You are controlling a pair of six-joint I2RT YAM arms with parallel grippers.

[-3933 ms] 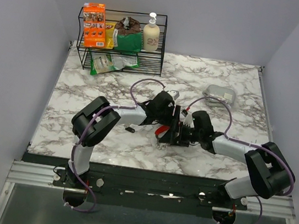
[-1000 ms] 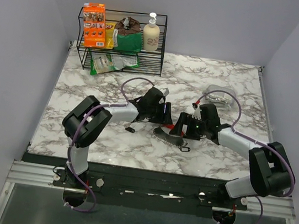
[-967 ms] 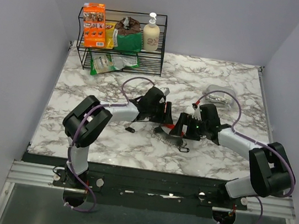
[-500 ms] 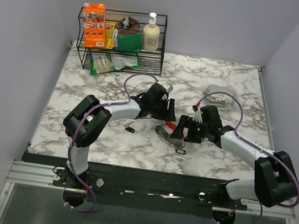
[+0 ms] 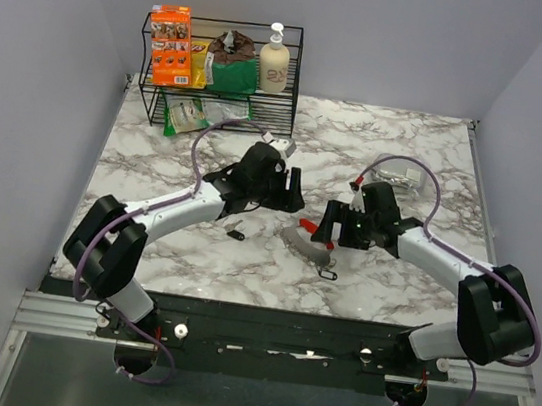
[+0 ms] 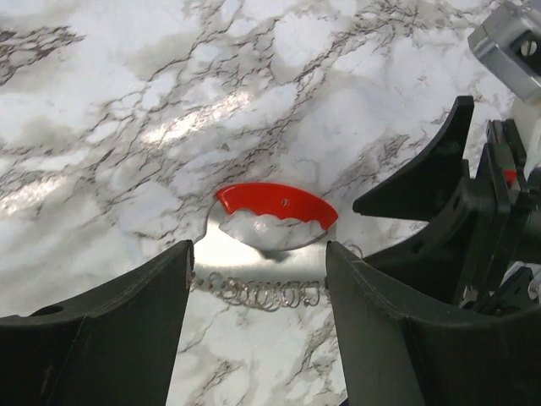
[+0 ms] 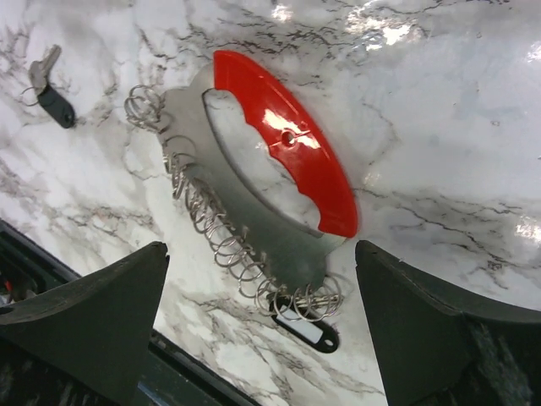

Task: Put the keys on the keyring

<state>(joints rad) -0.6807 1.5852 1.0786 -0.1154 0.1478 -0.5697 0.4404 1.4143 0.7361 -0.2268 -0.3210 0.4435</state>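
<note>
The keyring [image 5: 309, 245] is seen lying flat on the marble table [image 5: 144, 175], red curve turned away from the arm bases, gray edge and its wire rings [image 7: 211, 228] turned toward them. The left gripper [image 6: 258, 254] is raised well above the table, back and left of the keyring, jaws apart and empty. The right gripper [image 7: 262, 254] is spread wide over the keyring, nothing clamped.

The key [image 7: 46, 89] is found left of the keyring, apart from it and not yet picked up. Fetching it is judged the step in hand.

The left jaws would best be narrowed before descent, since the key is tiny and flat. The black head should be pinched, so the blade is left free. The keyring is best pinned at the red side, with the rings kept clear. A sideways skid on the smooth marble is the risk.
</note>
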